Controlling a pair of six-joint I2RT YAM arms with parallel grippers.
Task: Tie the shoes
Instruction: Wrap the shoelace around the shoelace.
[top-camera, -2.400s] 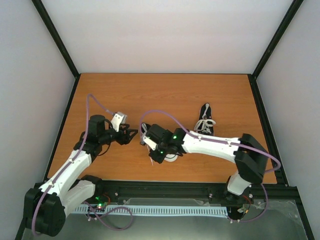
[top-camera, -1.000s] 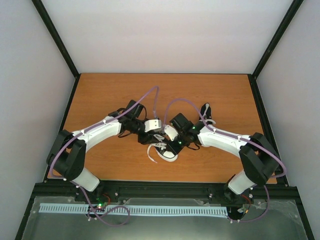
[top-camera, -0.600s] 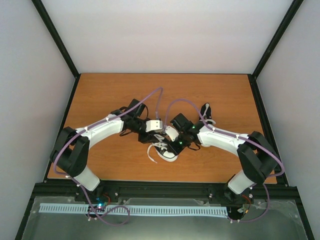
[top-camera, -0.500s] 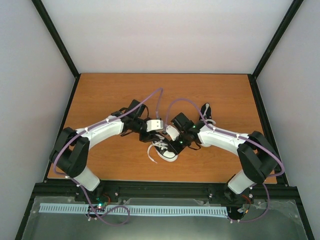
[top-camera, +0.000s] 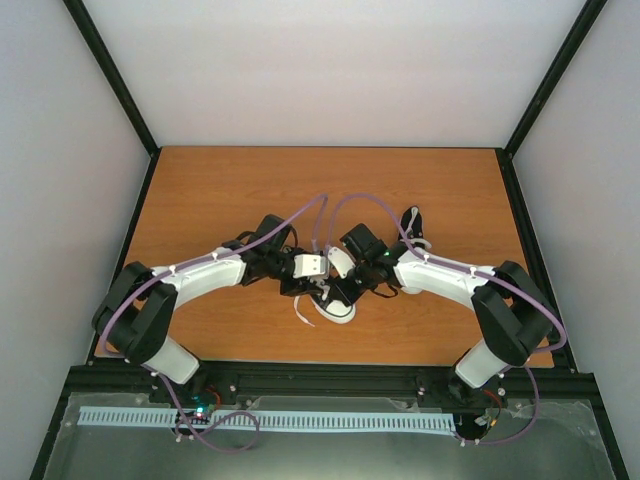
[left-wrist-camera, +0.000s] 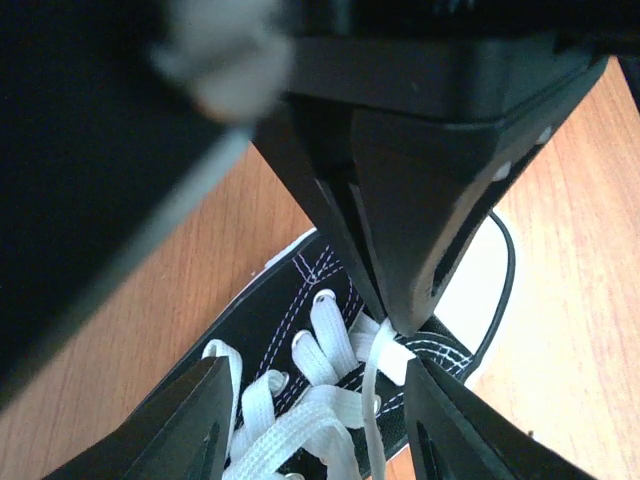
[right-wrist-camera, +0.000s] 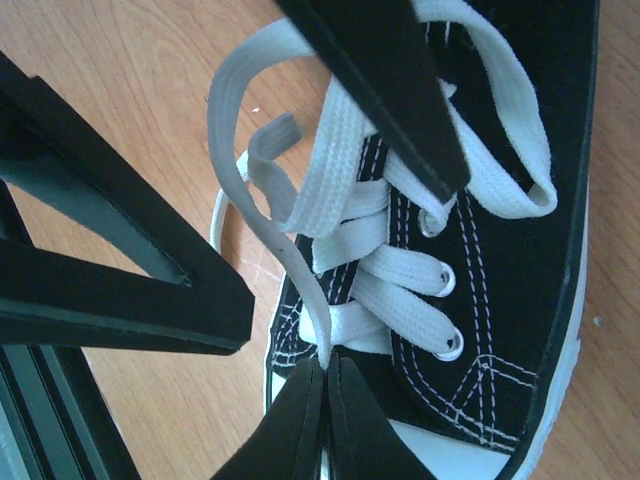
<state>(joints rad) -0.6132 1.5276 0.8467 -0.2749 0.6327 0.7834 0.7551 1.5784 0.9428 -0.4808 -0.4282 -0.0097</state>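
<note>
R end effector (right-wrist-camera: 325, 375) pinches lace (right-wrist-camera: 225, 100), L (left-wrist-camera: 315, 365) open

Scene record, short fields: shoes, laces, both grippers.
near shoe: black low-top, white toe cap, mid-table, laces untied
far shoe: further back on the right, partly hidden
right gripper: shut, pinching one lace strand by the toe cap
left gripper: open, fingers either side of the laced front
table: orange wood
</note>
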